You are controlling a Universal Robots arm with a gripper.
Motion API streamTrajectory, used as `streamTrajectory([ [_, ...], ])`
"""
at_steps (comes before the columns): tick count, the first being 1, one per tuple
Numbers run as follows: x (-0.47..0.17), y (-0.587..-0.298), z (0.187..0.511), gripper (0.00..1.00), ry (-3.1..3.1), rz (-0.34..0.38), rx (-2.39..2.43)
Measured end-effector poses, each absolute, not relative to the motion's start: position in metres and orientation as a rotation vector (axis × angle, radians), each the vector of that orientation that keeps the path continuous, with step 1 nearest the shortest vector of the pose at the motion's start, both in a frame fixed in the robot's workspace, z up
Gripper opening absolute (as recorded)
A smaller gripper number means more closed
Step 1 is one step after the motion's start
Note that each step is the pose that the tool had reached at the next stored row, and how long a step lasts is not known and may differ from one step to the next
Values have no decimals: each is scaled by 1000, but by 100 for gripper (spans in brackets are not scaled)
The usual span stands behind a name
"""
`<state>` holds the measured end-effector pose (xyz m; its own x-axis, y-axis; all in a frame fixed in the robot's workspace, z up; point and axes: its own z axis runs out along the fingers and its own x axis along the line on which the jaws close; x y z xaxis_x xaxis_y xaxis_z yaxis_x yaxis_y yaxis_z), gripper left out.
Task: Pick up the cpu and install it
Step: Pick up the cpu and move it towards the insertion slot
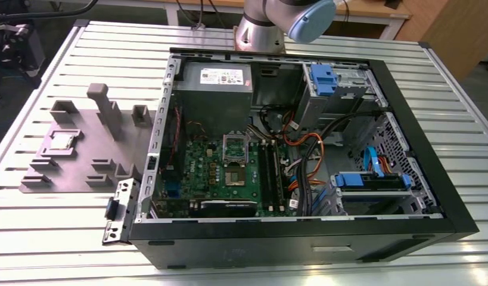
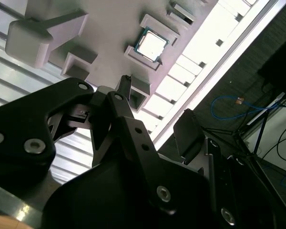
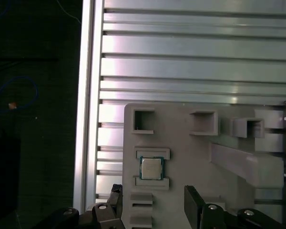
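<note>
Slatted table (image 1: 61, 238); cpu (image 3: 151, 168) in grey holder (image 3: 190, 162); fingers (image 3: 193, 204) apart

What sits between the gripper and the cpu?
In the first wrist view, just the holder plate's raised grey lip; gripper and cpu are apart.

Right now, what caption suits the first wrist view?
Open gripper near the cpu seated in its grey holder on the slatted table.
</note>
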<state>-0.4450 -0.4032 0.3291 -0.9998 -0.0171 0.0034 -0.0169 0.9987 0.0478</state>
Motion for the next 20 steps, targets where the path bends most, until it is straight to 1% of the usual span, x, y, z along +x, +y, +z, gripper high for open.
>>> streamTrajectory([
  [20,-445,-403,323,63,-3137,-75,27],
])
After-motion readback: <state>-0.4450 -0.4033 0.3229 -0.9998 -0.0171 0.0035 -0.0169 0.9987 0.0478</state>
